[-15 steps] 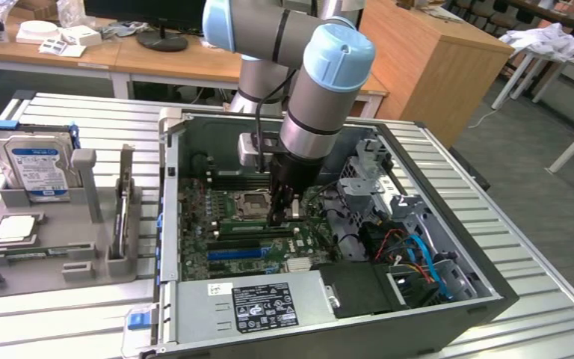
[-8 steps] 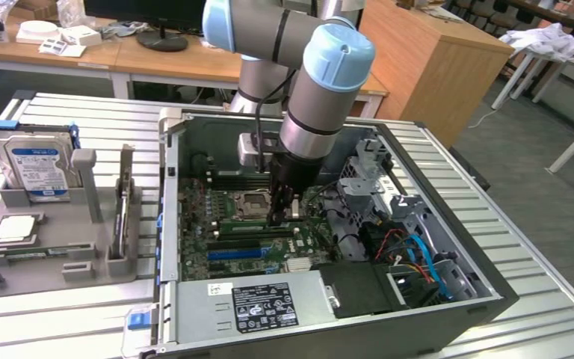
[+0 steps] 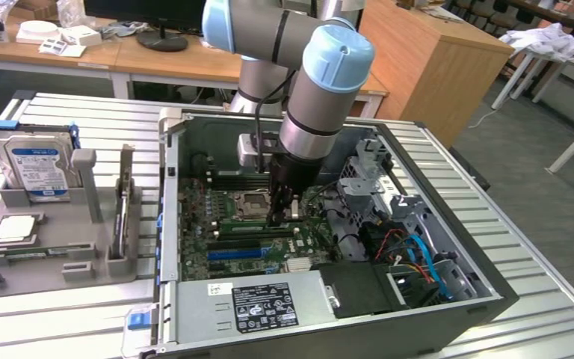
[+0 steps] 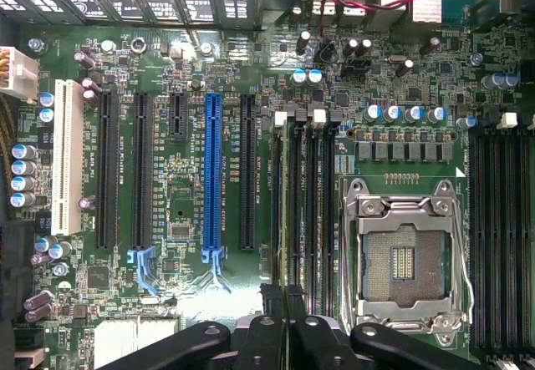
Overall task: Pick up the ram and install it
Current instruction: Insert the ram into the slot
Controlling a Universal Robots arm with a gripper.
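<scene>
Nearest the lens in the exterior view is the power supply (image 3: 257,303) with its black label, at 6 o'clock in the open computer case (image 3: 170,217). Well out at 9 o'clock from the case, a grey fixture tray (image 3: 68,239) sits on the slatted table (image 3: 68,329). A blue-labelled hard drive (image 3: 33,168) stands upright at the tray's 11 o'clock, and a square CPU chip (image 3: 16,229) lies flat at its 8 o'clock. Inside the case, the CPU socket (image 3: 252,202) is near centre of the motherboard (image 3: 202,224). The arm (image 3: 317,97) reaches in from 12 o'clock, with the gripper (image 3: 287,218) down at the board at the socket's 4 o'clock. In the wrist view the jaws are drawn in tight on the ram (image 4: 290,211). It shows edge-on as a thin green line along one of the memory slots (image 4: 322,203), between the blue expansion slot (image 4: 212,169) and the socket. Cannot tell whether it is seated. Blue and orange cables (image 3: 421,258) lie at 3 o'clock in the case.
</scene>
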